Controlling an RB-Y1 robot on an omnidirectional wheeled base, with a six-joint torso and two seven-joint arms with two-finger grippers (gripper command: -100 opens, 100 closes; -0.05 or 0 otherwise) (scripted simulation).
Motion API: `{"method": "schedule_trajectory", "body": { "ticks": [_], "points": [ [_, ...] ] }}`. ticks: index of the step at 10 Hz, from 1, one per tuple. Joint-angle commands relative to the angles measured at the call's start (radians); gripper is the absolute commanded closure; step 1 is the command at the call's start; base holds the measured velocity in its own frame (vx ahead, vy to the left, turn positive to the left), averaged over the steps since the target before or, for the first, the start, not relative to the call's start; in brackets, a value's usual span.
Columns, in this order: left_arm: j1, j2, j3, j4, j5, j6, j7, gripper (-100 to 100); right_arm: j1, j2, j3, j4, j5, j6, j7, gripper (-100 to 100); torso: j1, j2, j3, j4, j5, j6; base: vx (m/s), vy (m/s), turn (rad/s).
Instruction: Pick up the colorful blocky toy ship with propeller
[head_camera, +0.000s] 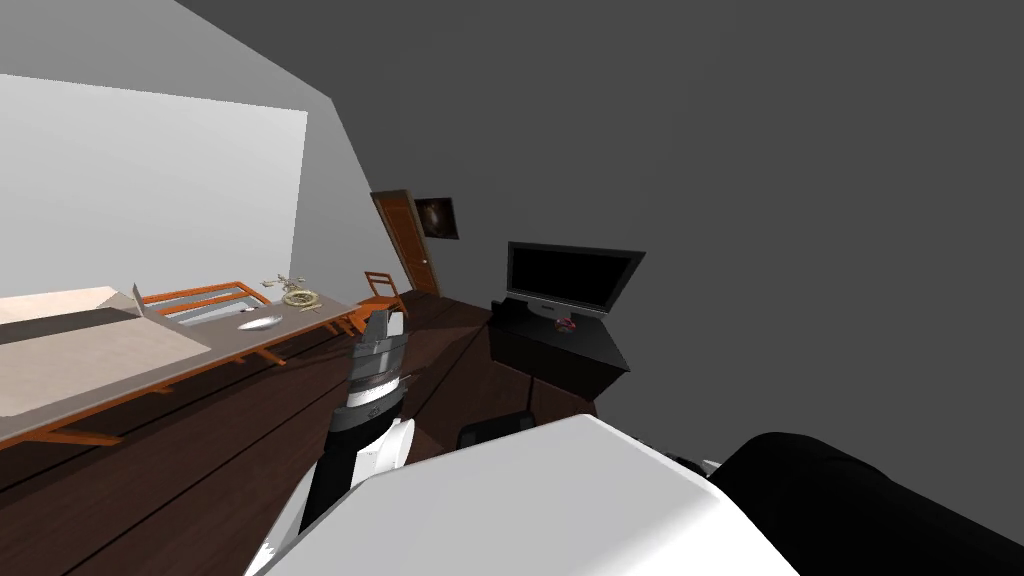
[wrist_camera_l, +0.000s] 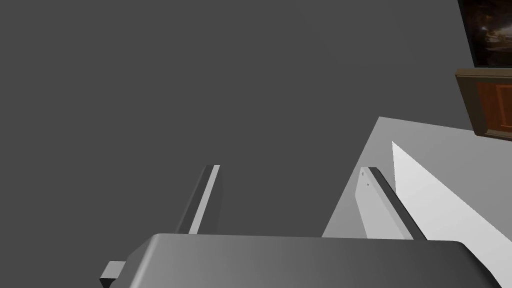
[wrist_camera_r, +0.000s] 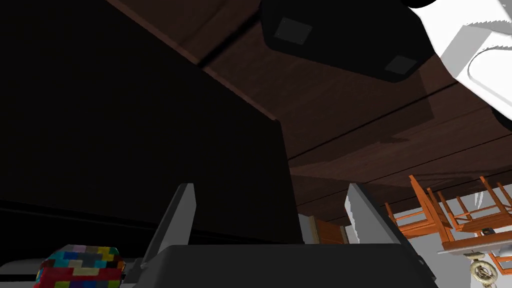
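The colourful blocky toy (head_camera: 568, 325) sits small on the black stand (head_camera: 600, 352), in front of the TV (head_camera: 572, 276). In the right wrist view the toy (wrist_camera_r: 80, 268) is a patchwork of red, blue, yellow and green blocks. It lies close beside the gripper's body, outside one finger (wrist_camera_r: 177, 220). My right gripper (wrist_camera_r: 272, 216) is open, with the stand's dark face (wrist_camera_r: 125, 140), some floor and the distant door between its fingers. My left arm (head_camera: 375, 372) is raised in front of my chest, and my left gripper (wrist_camera_l: 292, 200) is open and holds nothing.
A long table (head_camera: 120, 352) runs along the left wall with a pale dish (head_camera: 260, 322) and a brass ornament (head_camera: 298, 294) on it. Orange chairs (head_camera: 380, 290) stand near a brown door (head_camera: 405, 240). Dark wood floor (head_camera: 200, 470) lies between table and stand.
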Motion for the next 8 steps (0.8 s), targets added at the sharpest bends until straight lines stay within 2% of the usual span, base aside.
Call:
{"method": "schedule_trajectory", "body": {
  "ticks": [1,2,3,4,5,6,7,8],
  "points": [
    [0.000,0.000,0.000,0.000,0.000,0.000,0.000,0,0.004,-0.009,0.006,0.050,0.010,0.001,0.006,-100,0.000,0.000,0.000,0.000,0.000,0.000,0.067,-0.014,0.233],
    [0.000,0.000,0.000,0.000,0.000,0.000,0.000,0,0.007,-0.041,0.019,0.103,0.027,-0.008,0.006,-100,0.000,0.000,0.000,0.000,0.000,0.001,0.081,-0.002,0.367],
    [0.000,0.000,0.000,0.000,0.000,0.000,0.000,0,0.007,-0.041,0.019,0.115,0.027,-0.008,0.006,-100,0.001,-0.001,-0.001,0.000,0.000,0.000,0.083,-0.017,0.242],
    [0.000,0.000,0.000,0.000,0.000,0.000,0.000,0,0.010,-0.070,0.030,0.170,0.045,-0.017,0.004,-100,0.001,-0.001,-0.001,0.000,0.000,0.001,0.088,-0.025,0.319],
    [0.000,0.000,0.000,0.000,0.000,0.000,0.000,0,0.010,-0.070,0.030,0.175,0.045,-0.017,0.004,-100,0.000,-0.002,-0.001,0.000,0.000,0.000,0.077,-0.037,0.228],
    [0.000,0.000,0.000,0.000,0.000,0.000,0.000,0,0.012,-0.096,0.040,0.202,0.062,-0.027,0.000,-100,0.000,-0.001,-0.001,0.000,0.000,0.001,0.096,-0.041,0.378],
    [0.000,0.000,0.000,0.000,0.000,0.000,0.000,0,0.012,-0.096,0.040,0.223,0.062,-0.027,0.000,-100,-0.001,-0.002,-0.001,0.000,0.000,0.000,0.084,-0.053,0.232],
    [0.000,0.000,0.000,0.000,0.000,0.000,0.000,0,0.014,-0.118,0.049,0.268,0.079,-0.038,-0.006,-100,-0.001,-0.002,-0.001,0.000,-0.001,0.002,0.102,-0.056,0.329]
  ]
}}
